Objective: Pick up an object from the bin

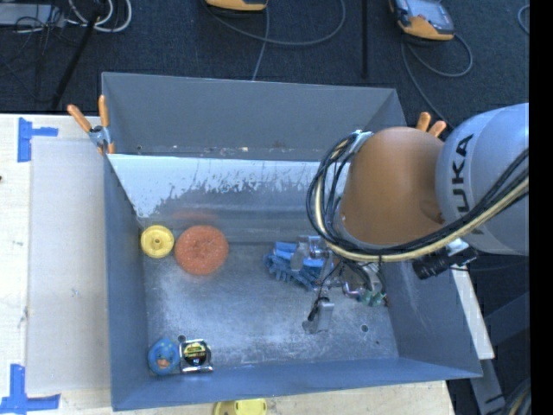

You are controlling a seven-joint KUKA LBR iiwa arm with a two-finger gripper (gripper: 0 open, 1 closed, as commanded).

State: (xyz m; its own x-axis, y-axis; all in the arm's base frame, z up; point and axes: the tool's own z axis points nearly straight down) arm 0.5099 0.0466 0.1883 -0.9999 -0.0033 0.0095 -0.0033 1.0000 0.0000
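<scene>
The pincer [317,316] hangs low in the right half of the grey metal bin [259,128], close over a bare patch of the scuffed floor, and whether it stands wide or narrow cannot be told, since the wrist above hides most of it. The bin is the largest thing here, with sloping walls and a flat bottom speckled with pale wear. Next in size is the arm [492,188], which comes in from the right above the bin's right wall, its wrist under a rounded orange cover [389,188] with a loop of cables [327,199] running round the cover's left side. The thing nearest the pincer is a blue, lumpy, many-parted object [292,263] lying on the floor right of the middle, just to the far left of the pincer and partly under the wrist; whether the two touch cannot be made out. Well apart to the left lies a round orange disc [201,249], with a smaller yellow round piece [156,241] touching it or just beside it on its left. In the near left corner sits a small yellow and black tape measure [196,354], and just beside it on the left a small blue round thing [162,356].
</scene>
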